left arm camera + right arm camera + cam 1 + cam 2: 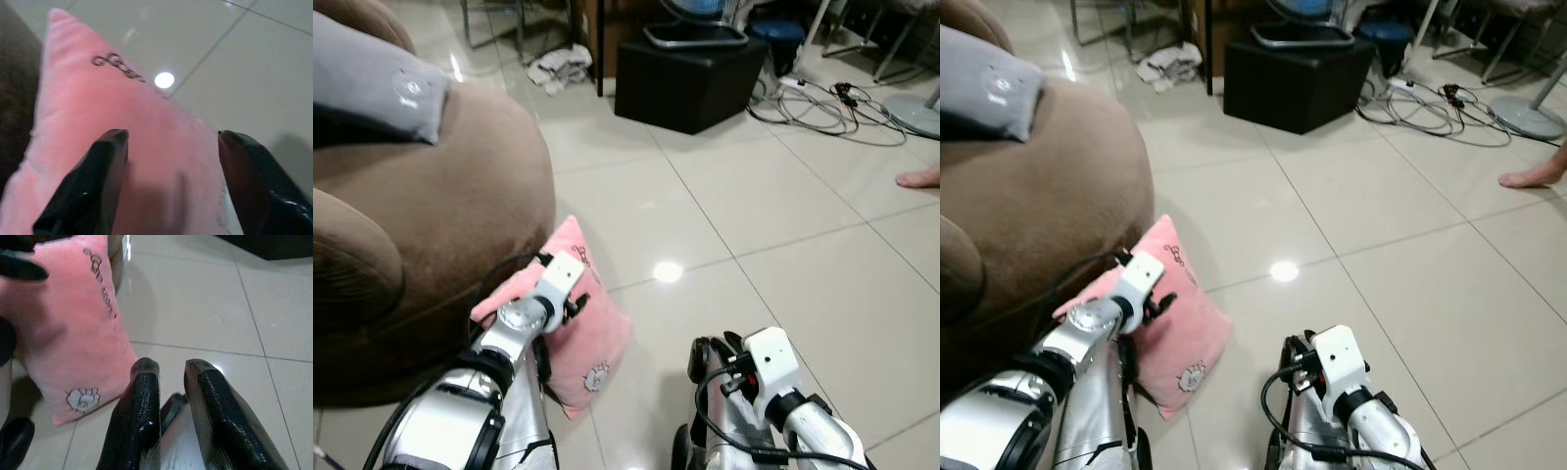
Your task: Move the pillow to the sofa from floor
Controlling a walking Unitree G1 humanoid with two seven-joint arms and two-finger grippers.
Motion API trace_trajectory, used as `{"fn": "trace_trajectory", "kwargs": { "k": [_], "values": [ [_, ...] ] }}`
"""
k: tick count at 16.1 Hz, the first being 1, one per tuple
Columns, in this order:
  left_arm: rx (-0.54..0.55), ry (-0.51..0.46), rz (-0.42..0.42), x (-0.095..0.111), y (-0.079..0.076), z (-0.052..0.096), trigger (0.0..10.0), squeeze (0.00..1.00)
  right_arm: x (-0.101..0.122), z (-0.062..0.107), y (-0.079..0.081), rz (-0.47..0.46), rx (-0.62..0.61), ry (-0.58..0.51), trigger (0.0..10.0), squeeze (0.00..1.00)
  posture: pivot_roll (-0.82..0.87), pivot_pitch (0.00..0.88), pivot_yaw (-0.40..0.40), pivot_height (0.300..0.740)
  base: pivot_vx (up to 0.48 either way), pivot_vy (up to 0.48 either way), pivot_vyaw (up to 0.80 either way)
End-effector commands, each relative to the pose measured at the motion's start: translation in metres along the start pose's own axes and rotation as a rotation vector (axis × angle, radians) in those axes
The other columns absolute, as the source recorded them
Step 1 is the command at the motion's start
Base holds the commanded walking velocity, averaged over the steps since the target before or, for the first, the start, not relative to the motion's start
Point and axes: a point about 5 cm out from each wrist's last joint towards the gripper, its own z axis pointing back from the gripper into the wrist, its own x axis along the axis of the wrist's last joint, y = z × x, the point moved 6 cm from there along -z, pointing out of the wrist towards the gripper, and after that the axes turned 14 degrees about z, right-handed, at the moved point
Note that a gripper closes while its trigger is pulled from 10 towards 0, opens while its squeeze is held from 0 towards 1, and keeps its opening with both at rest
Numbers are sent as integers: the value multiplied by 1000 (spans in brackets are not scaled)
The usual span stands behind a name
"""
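Observation:
A pink pillow (599,338) with script lettering and a small cartoon print lies on the tiled floor, leaning against the base of the brown sofa (460,206). My left gripper (171,139) is open right over the pillow, one black finger on each side of its upper face; whether they touch the fabric is unclear. It hovers above the pillow's sofa-side half (570,305). My right gripper (171,367) sits low over the bare tiles to the right of the pillow (68,333), its fingers apart with nothing between them.
A grey cushion (372,88) rests on the sofa. Farther back stand a black box (690,78) with a fan on it, tangled cables (822,103), a round fan base (913,114) and crumpled cloth (558,67). A person's bare foot (920,178) is at the right edge.

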Motion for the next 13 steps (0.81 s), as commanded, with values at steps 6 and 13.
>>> {"fn": "trace_trajectory", "kwargs": {
  "k": [6,13],
  "values": [
    [307,-14,-167,15,66,15,10000,1000,40,3,10,25,137,-148,10000,0,-55,184,-70,472,0,0,0],
    [326,39,-167,10,78,19,10000,0,64,-7,-5,74,201,-219,10000,0,-68,211,-76,472,0,0,0]
  ]
}}
